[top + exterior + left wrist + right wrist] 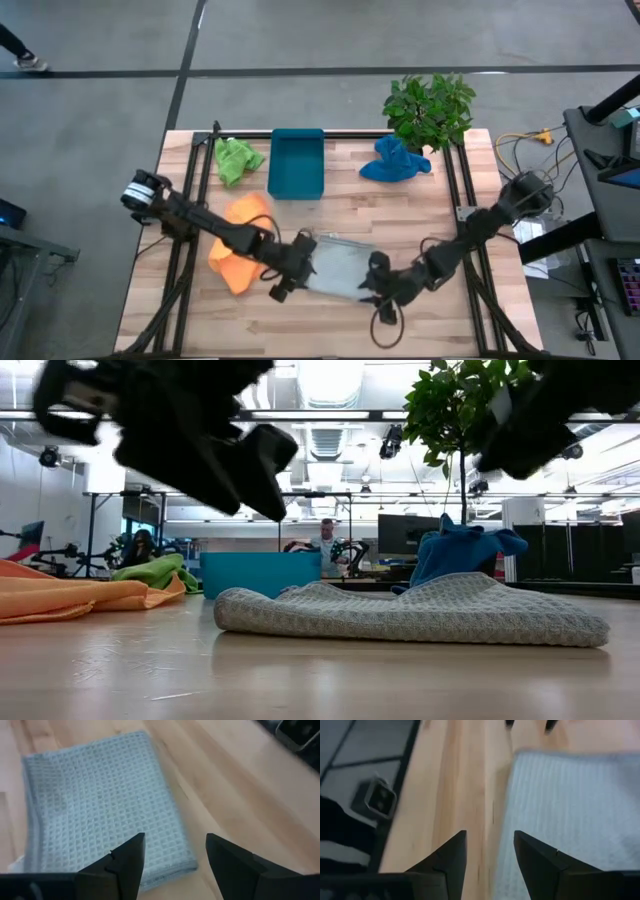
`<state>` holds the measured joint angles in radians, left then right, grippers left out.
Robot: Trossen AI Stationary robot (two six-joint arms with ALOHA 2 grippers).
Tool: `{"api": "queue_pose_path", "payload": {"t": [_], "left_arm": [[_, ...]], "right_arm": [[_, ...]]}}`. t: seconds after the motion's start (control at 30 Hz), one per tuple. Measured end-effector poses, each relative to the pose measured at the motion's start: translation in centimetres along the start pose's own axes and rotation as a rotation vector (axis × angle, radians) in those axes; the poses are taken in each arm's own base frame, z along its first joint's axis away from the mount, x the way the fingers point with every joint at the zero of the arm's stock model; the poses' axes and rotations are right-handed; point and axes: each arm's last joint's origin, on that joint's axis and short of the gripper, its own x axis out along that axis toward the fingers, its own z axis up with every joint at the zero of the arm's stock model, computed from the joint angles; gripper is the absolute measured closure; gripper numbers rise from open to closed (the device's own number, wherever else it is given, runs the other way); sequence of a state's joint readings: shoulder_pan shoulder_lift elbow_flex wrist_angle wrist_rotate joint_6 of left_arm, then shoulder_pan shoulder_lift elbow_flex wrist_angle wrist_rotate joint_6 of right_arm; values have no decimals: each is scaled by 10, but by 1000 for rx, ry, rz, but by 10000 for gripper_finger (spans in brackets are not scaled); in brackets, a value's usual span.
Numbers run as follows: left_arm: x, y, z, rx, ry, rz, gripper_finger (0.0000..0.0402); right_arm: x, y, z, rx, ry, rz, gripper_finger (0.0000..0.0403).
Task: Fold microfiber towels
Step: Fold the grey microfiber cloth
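Nearest us, the grey towel (420,612) lies folded flat on the tabletop (420,200), and we see the left gripper (172,865) and right gripper (490,860) at its opposite ends, both spread with nothing between their fingers. We find the orange towel (238,250) just left of it, the lime green towel (236,158) and blue towel (395,160) flanking the teal tray (296,163) at the far edge.
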<state>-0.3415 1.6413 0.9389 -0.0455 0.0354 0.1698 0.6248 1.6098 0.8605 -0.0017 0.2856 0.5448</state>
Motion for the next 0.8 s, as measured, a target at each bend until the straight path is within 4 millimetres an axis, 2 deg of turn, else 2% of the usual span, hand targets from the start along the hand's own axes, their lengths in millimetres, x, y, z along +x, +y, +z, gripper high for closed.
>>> {"api": "queue_pose_path", "payload": {"t": [0.1,0.33,0.57,0.8], "left_arm": [[2,-9,1,38,5,25,205],[26,-18,-13,-13,67,10,205],[50,-19,-22,-98,133,34,205],[52,-21,-26,-98,159,42,205]], "right_arm": [[15,5,-11,-3,46,-18,234],[33,8,-22,-27,97,-46,201],[32,6,-29,-45,174,-88,191],[35,8,-39,-76,215,-96,202]]}}
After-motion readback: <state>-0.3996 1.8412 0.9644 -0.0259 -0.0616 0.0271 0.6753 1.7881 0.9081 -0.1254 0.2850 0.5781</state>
